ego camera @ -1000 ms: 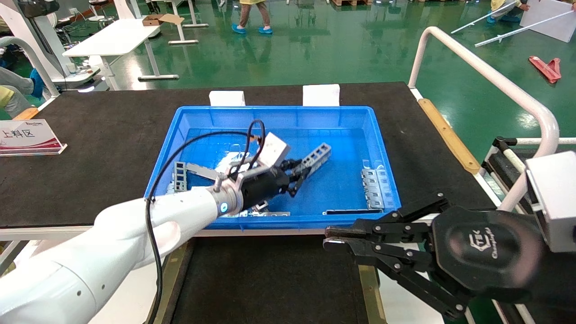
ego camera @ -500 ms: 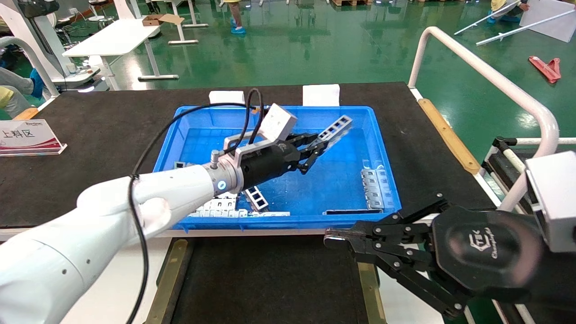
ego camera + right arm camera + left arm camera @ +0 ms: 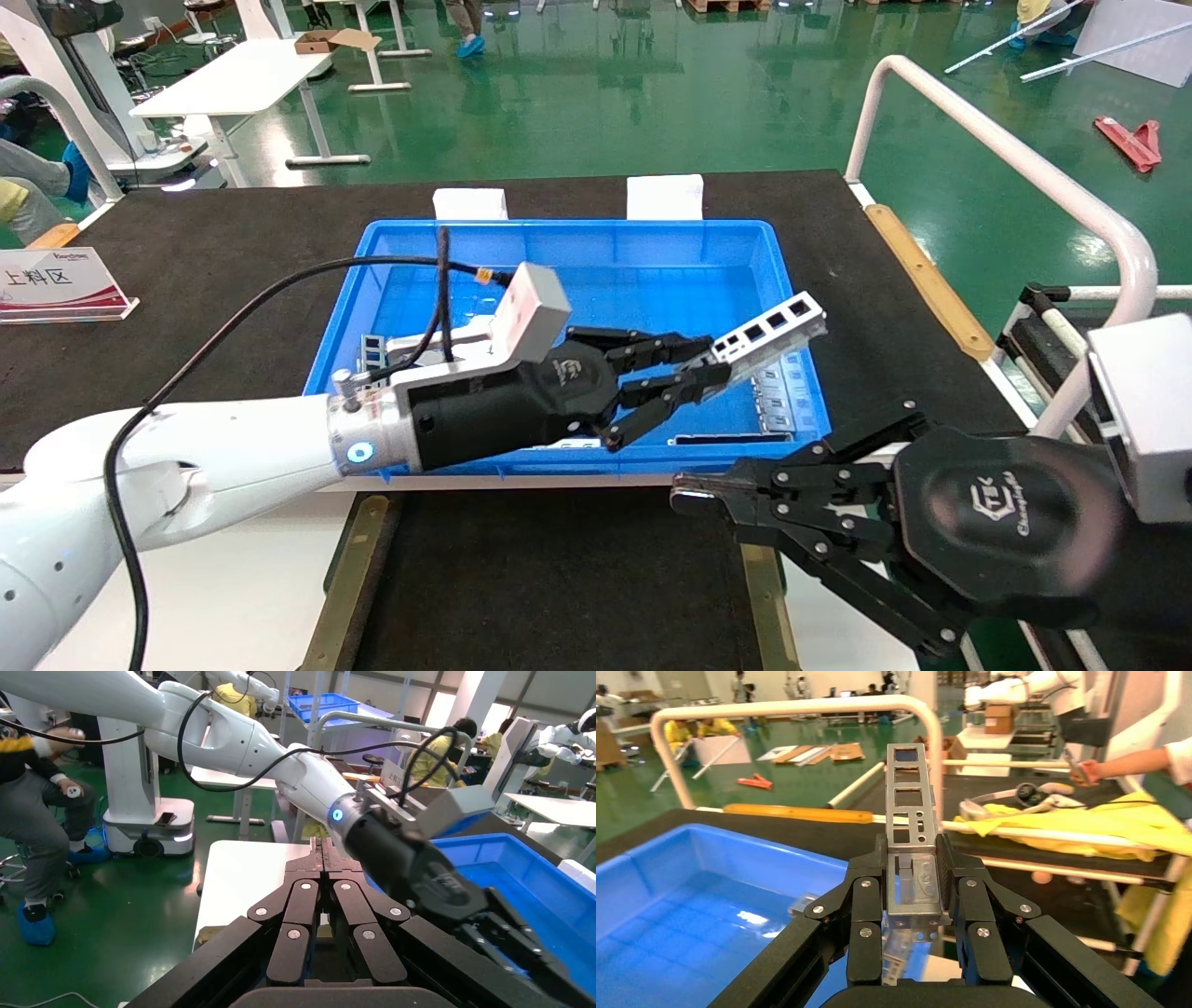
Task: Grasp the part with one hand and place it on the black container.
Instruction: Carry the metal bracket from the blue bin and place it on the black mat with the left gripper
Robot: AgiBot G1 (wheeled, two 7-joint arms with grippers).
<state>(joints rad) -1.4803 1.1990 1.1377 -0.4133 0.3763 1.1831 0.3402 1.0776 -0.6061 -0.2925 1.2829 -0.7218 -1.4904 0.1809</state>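
R gripper (image 3: 684, 494) is sitting nearest the camera, low on the robot's right side, fingers pressed together w/ nothing between them, hanging over the near-right edge of the black container (image 3: 559, 578), whose dark matte surface is lying just below & to the left of those closed tips, w/ a brownish-gold strip (image 3: 349, 582) running along its left side. Further out, L gripper (image 3: 717, 365) is reaching across the front-right part of the blue bin (image 3: 596, 244), raised above the bin floor, jaws clamping the part (image 3: 768, 331) by one end; the ladder-like bar is sticking out past the fingertips, angling up & away toward the bin's right wall. In the L wrist view the part (image 3: 910, 839) is standing straight out between the two finger pads (image 3: 866, 906), pinched on both sides, cut-outs facing the cam. Below & beyond the jaws, more metal pieces (image 3: 778, 391) are lying on the bin floor by the right wall. The bin is resting on the black table mat (image 3: 186, 280), w/ a white sign (image 3: 51, 282) far off to the left.
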